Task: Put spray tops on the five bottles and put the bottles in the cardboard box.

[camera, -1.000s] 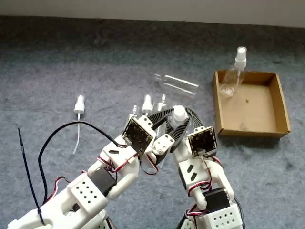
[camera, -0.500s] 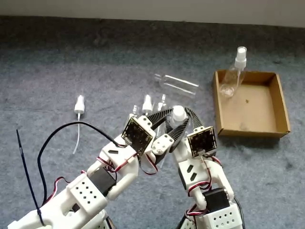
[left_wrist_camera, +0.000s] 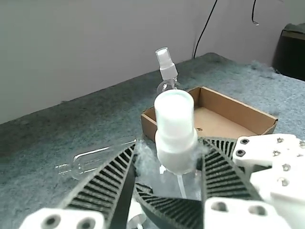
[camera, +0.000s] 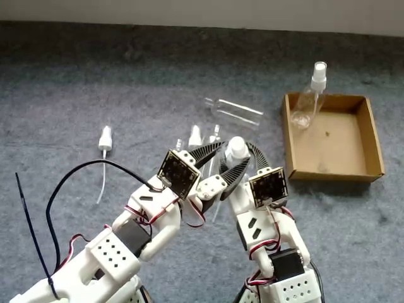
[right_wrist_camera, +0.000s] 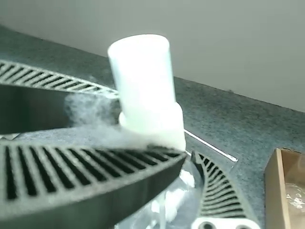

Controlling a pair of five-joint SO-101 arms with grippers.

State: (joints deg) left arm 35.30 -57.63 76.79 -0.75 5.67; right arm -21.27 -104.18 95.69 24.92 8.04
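Note:
A clear bottle with a white spray top (camera: 237, 149) stands held up between both arms near the table's middle. My left gripper (camera: 218, 164) is part open around the spray top from the left; its black ribbed fingers (left_wrist_camera: 102, 183) flank the base of the spray top (left_wrist_camera: 175, 131). From the right, my right gripper (camera: 245, 161) is shut on the same bottle just under the spray top (right_wrist_camera: 145, 88). The cardboard box (camera: 368, 172) lies at the right. Another capped bottle (camera: 310, 98) leans in its far left corner. An uncapped bottle (camera: 233, 112) lies on the carpet.
A loose spray top (camera: 105, 139) with its long tube lies at the left. One more spray top lies just beyond the left gripper. A black cable (camera: 63, 189) loops over the left arm. Grey carpet covers the table.
The left arm's wrist has shifted slightly left and turned, with its fingers still at the bottle. The right arm and the bottle have hardly moved.

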